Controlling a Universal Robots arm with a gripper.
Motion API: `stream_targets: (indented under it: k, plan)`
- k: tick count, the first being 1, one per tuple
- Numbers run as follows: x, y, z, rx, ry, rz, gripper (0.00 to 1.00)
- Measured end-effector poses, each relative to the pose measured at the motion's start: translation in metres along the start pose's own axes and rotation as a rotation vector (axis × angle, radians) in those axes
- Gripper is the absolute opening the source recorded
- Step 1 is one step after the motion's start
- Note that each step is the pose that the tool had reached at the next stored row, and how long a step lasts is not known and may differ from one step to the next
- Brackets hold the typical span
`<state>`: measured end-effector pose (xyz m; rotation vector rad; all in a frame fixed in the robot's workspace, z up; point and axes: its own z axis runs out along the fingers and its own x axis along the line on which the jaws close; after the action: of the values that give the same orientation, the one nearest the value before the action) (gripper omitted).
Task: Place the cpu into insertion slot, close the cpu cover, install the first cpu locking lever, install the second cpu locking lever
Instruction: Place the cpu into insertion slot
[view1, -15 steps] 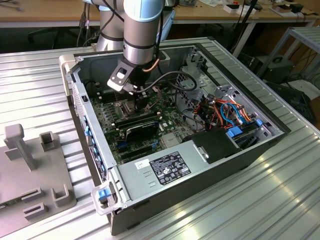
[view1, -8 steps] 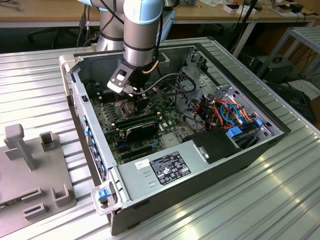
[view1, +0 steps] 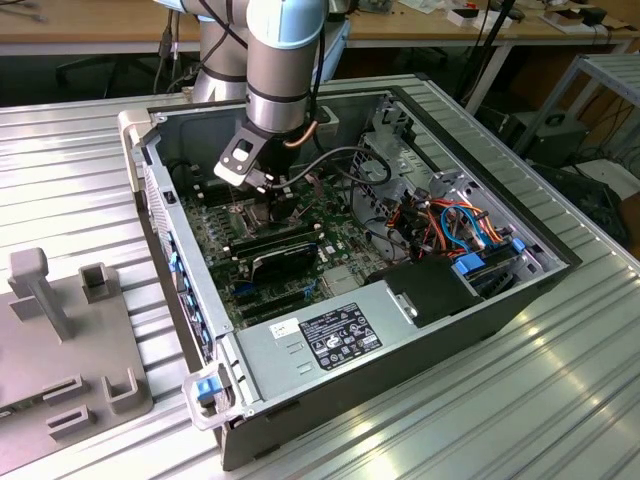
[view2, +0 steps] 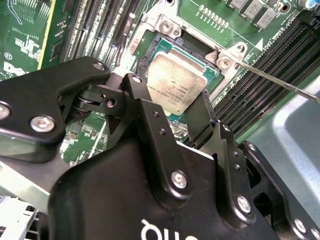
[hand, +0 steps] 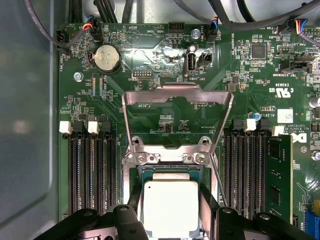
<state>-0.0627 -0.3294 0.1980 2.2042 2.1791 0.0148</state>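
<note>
The cpu (hand: 170, 210), a flat square chip with a dull silver top, sits between my gripper's (hand: 170, 200) two black fingers (hand: 134, 200), level over the insertion slot (hand: 170, 169). In the second wrist view the cpu (view2: 177, 82) fills the black-rimmed insertion slot (view2: 182, 46), and the fingers (view2: 142, 100) press on two opposite edges. I cannot tell whether the chip is fully seated. The cpu cover (hand: 177, 97) stands swung open on its hinge beyond the slot. A thin locking lever (hand: 218, 177) runs beside the socket. In the exterior view my gripper (view1: 268, 195) reaches down into the open computer case.
Long black memory slots (hand: 92, 170) flank the socket on both sides, one holding a green module (hand: 280, 175). A coin battery (hand: 107, 57) and cable connectors lie past the cover. The case wall (hand: 25, 125) is close by. A grey fixture (view1: 60, 330) shows outside.
</note>
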Motion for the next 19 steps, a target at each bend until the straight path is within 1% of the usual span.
stream_targets:
  k: [11,19]
  plan:
    - [0.0000,0.0005,0.0001,0.0000,0.0000,0.002,0.55]
    - [0.0001,0.0020,0.0001,-0.0003,0.0004,-0.008,0.55]
